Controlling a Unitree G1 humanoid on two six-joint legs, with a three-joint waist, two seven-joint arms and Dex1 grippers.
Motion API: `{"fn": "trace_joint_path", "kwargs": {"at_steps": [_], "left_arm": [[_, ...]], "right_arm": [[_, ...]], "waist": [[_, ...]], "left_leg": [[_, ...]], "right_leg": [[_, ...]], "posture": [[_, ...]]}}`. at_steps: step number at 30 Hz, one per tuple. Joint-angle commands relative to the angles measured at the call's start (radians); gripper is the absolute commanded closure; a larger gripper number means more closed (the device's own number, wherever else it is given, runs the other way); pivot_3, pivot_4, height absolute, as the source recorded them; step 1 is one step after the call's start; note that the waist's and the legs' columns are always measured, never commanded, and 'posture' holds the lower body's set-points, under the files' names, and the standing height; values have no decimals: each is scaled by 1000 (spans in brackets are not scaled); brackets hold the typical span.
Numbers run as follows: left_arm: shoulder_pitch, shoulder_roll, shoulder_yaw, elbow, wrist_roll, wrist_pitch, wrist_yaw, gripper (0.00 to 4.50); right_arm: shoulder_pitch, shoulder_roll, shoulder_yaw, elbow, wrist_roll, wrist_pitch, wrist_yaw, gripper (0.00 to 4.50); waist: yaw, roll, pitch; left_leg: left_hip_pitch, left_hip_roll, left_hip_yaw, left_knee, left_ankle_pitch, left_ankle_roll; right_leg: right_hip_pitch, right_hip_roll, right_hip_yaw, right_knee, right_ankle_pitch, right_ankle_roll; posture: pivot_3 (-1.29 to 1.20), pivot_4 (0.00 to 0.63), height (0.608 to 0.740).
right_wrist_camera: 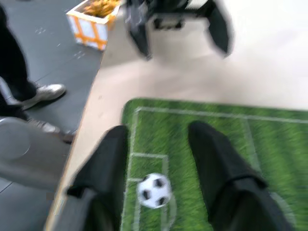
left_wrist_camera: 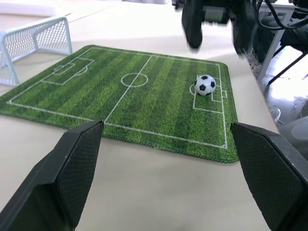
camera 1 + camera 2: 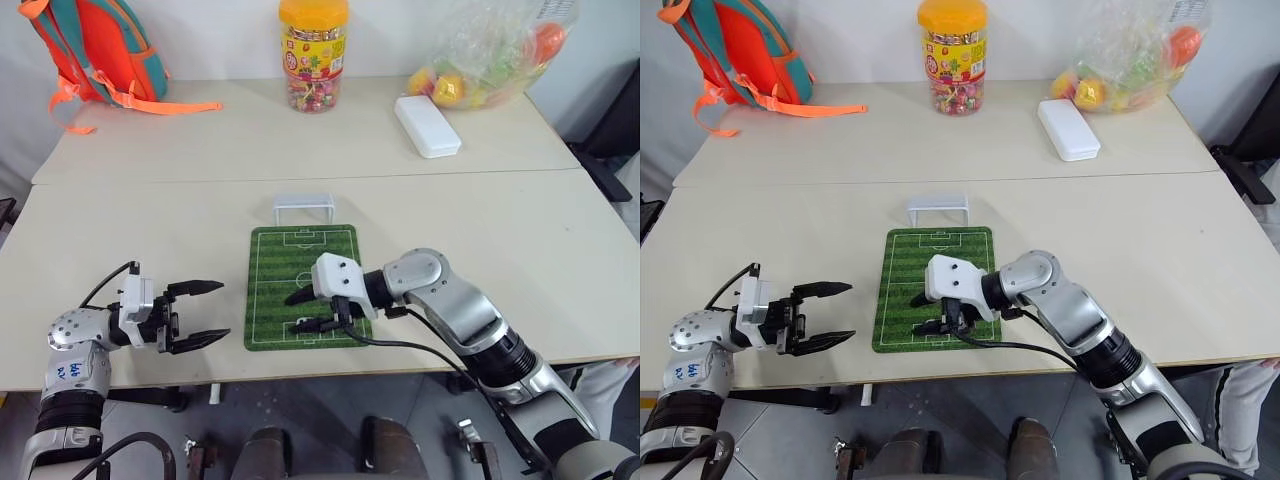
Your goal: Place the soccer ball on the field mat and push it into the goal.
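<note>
Soccer ball [image 2: 206,84] rests free on the field mat [image 3: 270,300], at the penalty spot of the end nearest the robot. Right gripper [image 3: 308,310] hangs above it, jaws parted and empty; the ball looks clear of both fingers, though that view is blurred. Left gripper [image 3: 199,313] is off the mat's left edge, wide open, empty. Goal [image 3: 303,208] stands past the far end, so the push runs along the mat's long axis; right arm is nearer.
</note>
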Motion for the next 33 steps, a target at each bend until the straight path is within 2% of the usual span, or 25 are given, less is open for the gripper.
{"fn": "trace_joint_path", "kwargs": {"at_steps": [1, 3, 12, 26, 29, 33], "left_arm": [[-12, 3, 3, 1, -5, -14, -27, 0], [-9, 5, 4, 0, -7, -13, -31, 0], [8, 22, 15, -19, -26, 2, -48, 0], [17, 34, 17, -31, -26, 13, -43, 0], [10, 35, 15, -28, -22, 11, -39, 0], [-3, 37, 14, -24, -19, 11, -34, 0]], "right_arm": [[84, 1, 18, -114, 26, 31, -32, 3748], [106, 26, 3, -117, 38, 73, -74, 4480], [126, 33, 6, -65, 42, 124, -109, 4480], [123, 24, 59, 84, -9, 33, -70, 4480], [93, 48, 28, 176, -32, -10, -102, 4480], [-13, 67, -85, 317, -38, -63, -186, 4480]], "waist": [[1, 0, 0], [2, 0, 0], [0, 0, 0], [0, 0, 0], [-2, 0, 0], [-2, 0, 0]], "left_leg": [[0, 0, 0, 0, 0, 0], [0, 0, 0, 0, -1, 0], [0, 1, 1, 1, -1, 0], [0, 1, 1, 1, -1, 0], [0, 1, 1, 1, -1, 0], [1, 1, 2, 2, -1, 0]], "right_leg": [[0, 0, 0, 0, 0, 0], [0, 0, -1, 0, 0, 0], [0, 1, 0, 0, 0, -1], [0, 1, 0, 0, 0, -1], [0, 1, 0, 0, 0, -1], [0, 1, 1, 1, 1, -1]], "posture": [[0, 150, 740], [0, 150, 740], [0, 150, 740], [0, 150, 740], [0, 150, 740], [0, 150, 740]]}}
